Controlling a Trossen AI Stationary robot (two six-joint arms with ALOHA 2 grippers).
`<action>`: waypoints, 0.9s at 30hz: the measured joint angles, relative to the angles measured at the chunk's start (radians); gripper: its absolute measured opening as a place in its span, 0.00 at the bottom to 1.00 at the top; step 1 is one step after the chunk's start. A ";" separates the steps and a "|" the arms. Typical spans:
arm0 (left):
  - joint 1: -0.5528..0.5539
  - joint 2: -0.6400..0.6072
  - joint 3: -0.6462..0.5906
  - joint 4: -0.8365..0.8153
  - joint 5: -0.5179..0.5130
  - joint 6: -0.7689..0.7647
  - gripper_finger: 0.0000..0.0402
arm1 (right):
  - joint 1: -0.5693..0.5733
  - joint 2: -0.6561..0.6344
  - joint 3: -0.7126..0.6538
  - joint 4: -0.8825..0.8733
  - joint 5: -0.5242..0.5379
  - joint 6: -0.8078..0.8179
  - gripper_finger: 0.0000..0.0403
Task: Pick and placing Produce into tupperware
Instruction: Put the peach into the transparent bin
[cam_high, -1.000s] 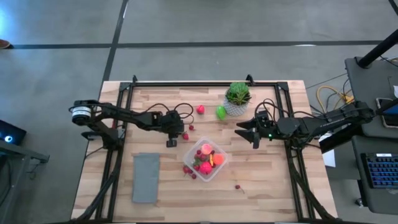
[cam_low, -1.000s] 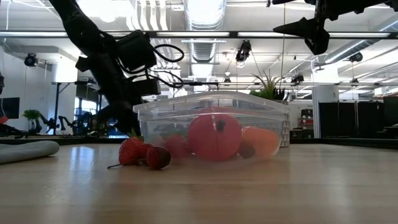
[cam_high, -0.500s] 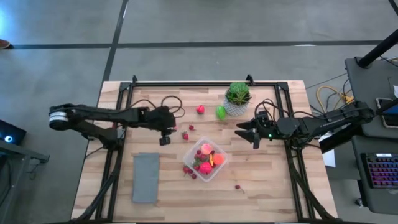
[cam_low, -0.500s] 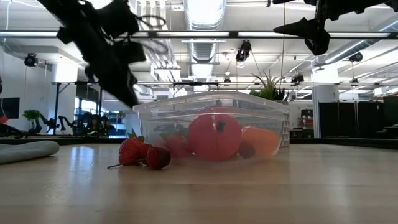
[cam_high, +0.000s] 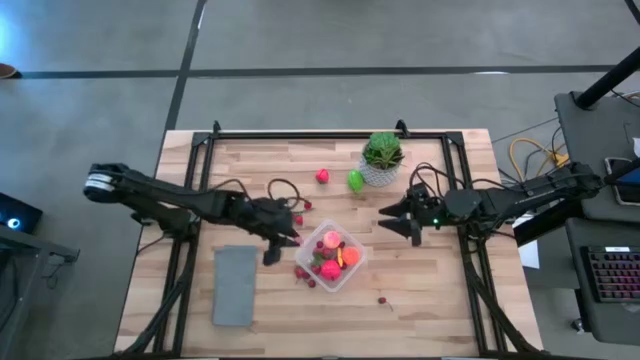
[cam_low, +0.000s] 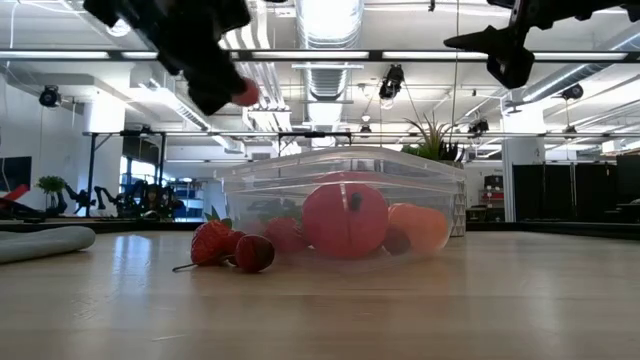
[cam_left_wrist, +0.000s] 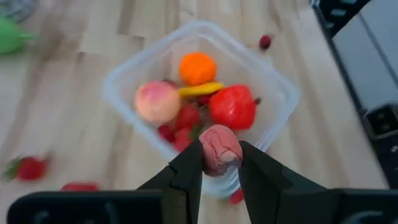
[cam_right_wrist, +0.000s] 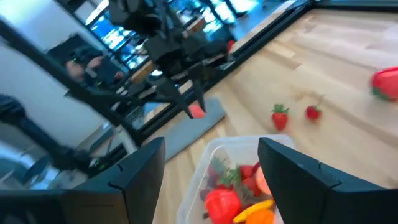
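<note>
Left gripper (cam_left_wrist: 219, 163): it is pinching a small pinkish-red berry (cam_left_wrist: 219, 149) between its two fingers, and is hanging above the table just beside the far-left edge of the tupperware (cam_high: 352, 270) (not yet over the opening, judging by the high view).

Right gripper (cam_high: 408, 220): it is waiting in the air to the right of the box, fingers spread wide and holding nothing.

Tupperware contents: an orange piece (cam_left_wrist: 197, 68), a pale pink fruit (cam_left_wrist: 157, 102), a big red fruit (cam_left_wrist: 233, 106), a yellow-orange sliver and some berries are sitting inside.

Step in hand: the carry to the box looks nearly done; what is remaining is the drop.

Doing it well: the berry should be travelling a little further until it is over the open middle, then the fingers should be parting low enough that it is not bouncing off the rim (the box is already fairly full, so a high release is risking a roll-out).

Loose produce: berries are lying beside the box's left wall (cam_low: 228, 246), two more farther up the table (cam_right_wrist: 280, 116), one red piece (cam_high: 322, 176) and a bright green piece (cam_high: 355, 181) near the potted plant (cam_high: 382, 152), and one berry (cam_high: 381, 299) below right.

Surface: a pale wooden table (cam_high: 440, 300) in a black frame is carrying a flat grey mat (cam_high: 235, 286).

Room: a grey concrete floor and a bright workshop with ceiling ducts are showing beyond.
</note>
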 joint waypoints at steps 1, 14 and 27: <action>-0.012 0.029 0.023 0.005 0.000 -0.007 0.18 | 0.000 0.000 0.000 0.001 -0.020 -0.002 0.62; -0.047 0.324 0.177 -0.014 0.024 -0.037 0.18 | 0.000 -0.001 0.000 0.003 -0.064 -0.050 0.62; -0.046 0.304 0.191 -0.069 0.024 -0.281 0.37 | 0.000 0.000 0.000 0.002 -0.075 -0.077 0.62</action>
